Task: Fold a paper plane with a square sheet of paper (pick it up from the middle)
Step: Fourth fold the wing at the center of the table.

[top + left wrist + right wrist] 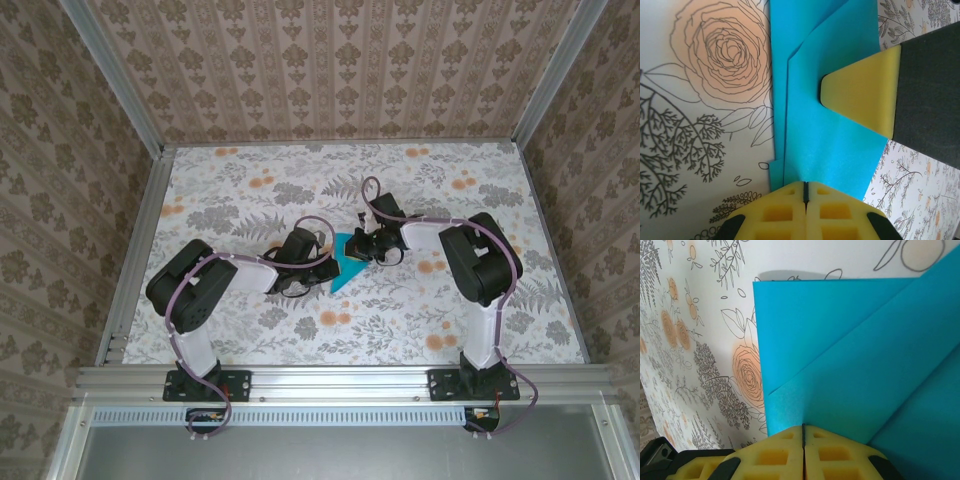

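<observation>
From above, the two arms reach in over the floral table [250, 180] and meet near its middle, where the teal paper [343, 276] lies flat between them, partly folded into a shape that narrows toward the near side. The left gripper [320, 272] comes at the paper's left edge and the right gripper [366, 254] at its far right part; in this view I cannot tell how their fingers stand. In the left wrist view, the left gripper [805, 185] has its yellow fingers pressed together, with only a thin seam between them, and their tips sit at the near edge of the paper [830, 150]. The paper shows stacked layers here, with stepped edges down its left side beside a large drawn rose. A yellow pad [860, 97] of the right gripper rests on the paper from the right. In the right wrist view, the right gripper [803, 429] also has its fingers pressed together, tips at the paper [840, 340]. A folded flap crosses the sheet on a diagonal from lower left to upper right. The paper's left edge lies on the table print.
</observation>
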Action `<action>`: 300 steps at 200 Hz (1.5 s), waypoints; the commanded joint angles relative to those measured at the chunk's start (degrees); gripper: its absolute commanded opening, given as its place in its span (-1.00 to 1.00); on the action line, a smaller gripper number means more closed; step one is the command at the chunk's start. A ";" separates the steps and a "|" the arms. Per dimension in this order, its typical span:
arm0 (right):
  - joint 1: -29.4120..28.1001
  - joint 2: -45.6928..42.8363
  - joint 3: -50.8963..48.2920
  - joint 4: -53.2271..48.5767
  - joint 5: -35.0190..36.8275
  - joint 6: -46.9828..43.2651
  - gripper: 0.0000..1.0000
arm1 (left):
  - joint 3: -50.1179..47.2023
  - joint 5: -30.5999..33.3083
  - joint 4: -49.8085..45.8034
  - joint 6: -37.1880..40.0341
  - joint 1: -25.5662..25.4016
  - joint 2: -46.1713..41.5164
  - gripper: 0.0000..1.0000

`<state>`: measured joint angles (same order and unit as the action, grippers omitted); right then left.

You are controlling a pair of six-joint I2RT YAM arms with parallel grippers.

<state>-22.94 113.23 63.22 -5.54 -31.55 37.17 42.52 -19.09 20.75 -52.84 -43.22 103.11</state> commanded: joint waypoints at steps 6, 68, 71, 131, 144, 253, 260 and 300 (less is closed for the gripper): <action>1.56 2.19 1.66 -1.51 2.57 -1.83 -0.85 | -1.47 -0.48 -12.29 0.98 -0.81 1.38 -0.92; 5.30 2.76 2.35 1.90 2.20 -0.10 -0.85 | -1.32 -0.51 -16.76 2.54 -0.81 1.08 -0.94; 5.34 2.83 2.67 1.76 2.15 -0.01 -0.85 | -1.33 -0.47 -16.86 2.64 -0.81 1.12 -0.94; 8.01 5.53 7.14 -1.68 5.62 1.47 -0.84 | -1.38 -0.88 -16.68 3.18 -0.84 0.87 -0.94; 8.46 5.86 7.40 -1.86 5.77 1.77 -0.84 | -1.35 -0.95 -16.55 3.25 -0.90 0.69 -0.94; 5.66 -7.78 0.16 -0.72 3.78 3.04 -0.79 | -0.06 -0.51 -16.05 2.87 -1.03 0.21 -0.94; 4.75 -8.25 -1.08 -0.16 3.24 3.75 -0.79 | 0.05 -0.38 -15.87 2.75 -1.07 0.16 -0.94; -0.23 -6.35 -4.09 3.48 0.34 7.05 -0.80 | 0.10 0.51 -15.60 2.13 -1.07 -0.08 -0.94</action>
<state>-21.08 105.45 60.95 -4.16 -28.32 41.25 44.05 -19.90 14.26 -50.96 -43.53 101.93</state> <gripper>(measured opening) 0.101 0.041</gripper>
